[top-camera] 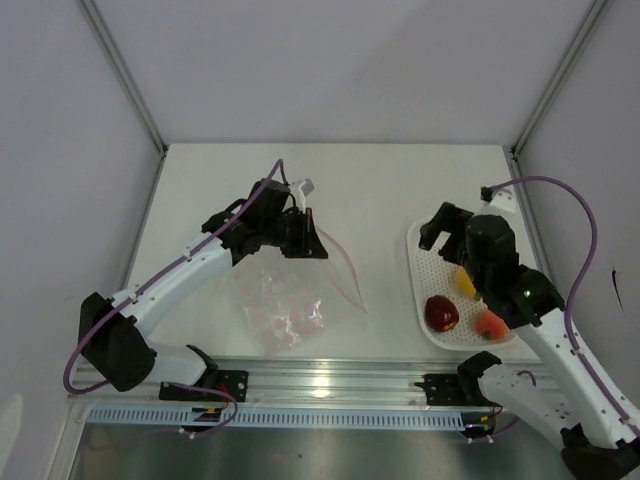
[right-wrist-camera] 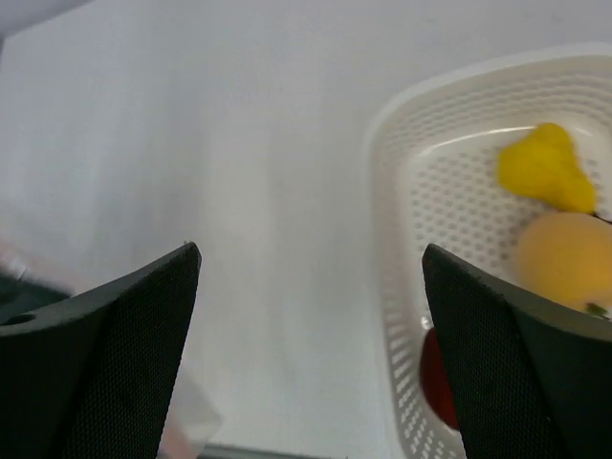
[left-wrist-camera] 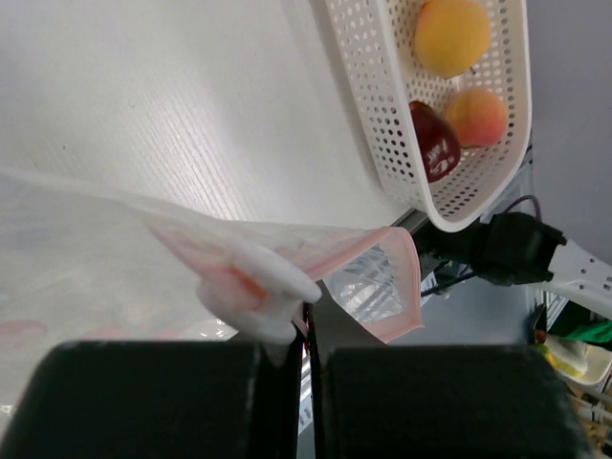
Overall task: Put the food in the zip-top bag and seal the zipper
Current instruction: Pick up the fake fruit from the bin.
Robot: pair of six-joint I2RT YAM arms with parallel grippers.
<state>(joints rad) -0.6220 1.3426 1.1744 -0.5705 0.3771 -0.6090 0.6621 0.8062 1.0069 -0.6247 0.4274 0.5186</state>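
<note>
The clear zip-top bag (top-camera: 288,303) with pink dots lies at table centre-left, its pink zipper (top-camera: 345,272) edge lifted. My left gripper (top-camera: 306,240) is shut on that edge; in the left wrist view the gripper (left-wrist-camera: 308,320) pinches the pink strip (left-wrist-camera: 402,287) beside a white slider-like lump (left-wrist-camera: 253,287). The food lies in the white basket (top-camera: 420,262): a dark red piece (top-camera: 441,313), an orange-red piece (top-camera: 489,322) and a yellow piece (top-camera: 465,283). My right gripper (top-camera: 445,230) is wide open and empty over the basket's far left end; the right wrist view (right-wrist-camera: 311,253) shows bare table between its fingers.
In the right wrist view the basket rim (right-wrist-camera: 387,287) holds a yellow piece (right-wrist-camera: 547,170), a yellow-orange piece (right-wrist-camera: 569,260) and the dark red one (right-wrist-camera: 438,378). An aluminium rail (top-camera: 320,385) runs along the near edge. White walls enclose the table.
</note>
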